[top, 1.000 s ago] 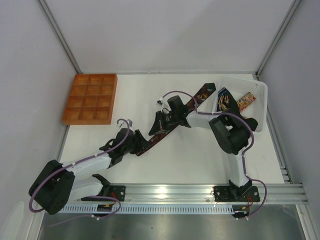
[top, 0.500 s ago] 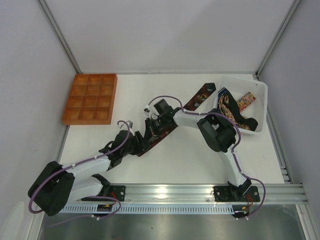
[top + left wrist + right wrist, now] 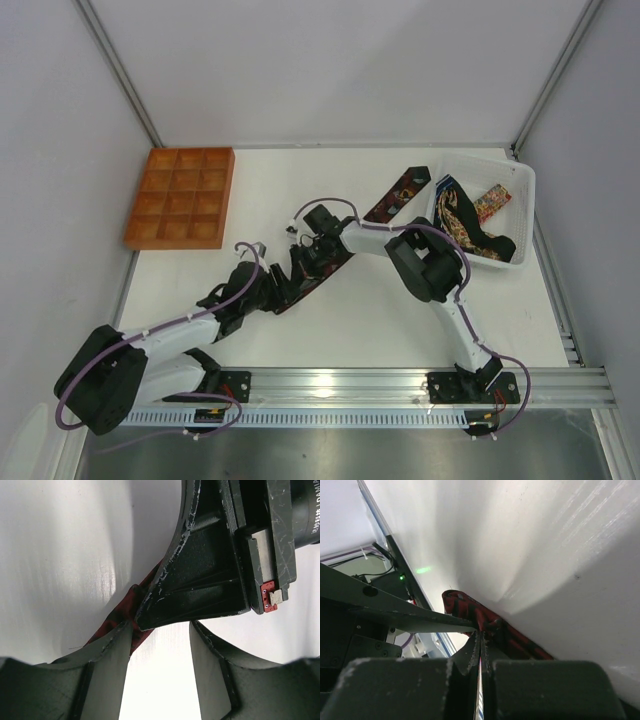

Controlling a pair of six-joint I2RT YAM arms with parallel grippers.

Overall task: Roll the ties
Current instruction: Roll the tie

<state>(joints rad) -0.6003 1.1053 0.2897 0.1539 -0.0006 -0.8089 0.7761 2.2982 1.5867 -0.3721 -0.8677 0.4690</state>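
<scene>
Pinching near end of maroon tie [image 3: 470, 611], right gripper [image 3: 481, 636] clamped tight; tie lies diagonally mid-table [image 3: 400, 300]. Left gripper [image 3: 160, 628] half-spread, empty, fabric edge at one finger. Risks: grippers crowded, likely collision; thin fabric slipping from pinch; roll springing loose.

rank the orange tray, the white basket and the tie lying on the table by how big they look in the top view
1. orange tray and white basket: about alike, too close to rank
2. tie on the table: longest, but narrow, so smallest in area

Orange tray [image 3: 170, 243], white basket [image 3: 480, 157]
</scene>
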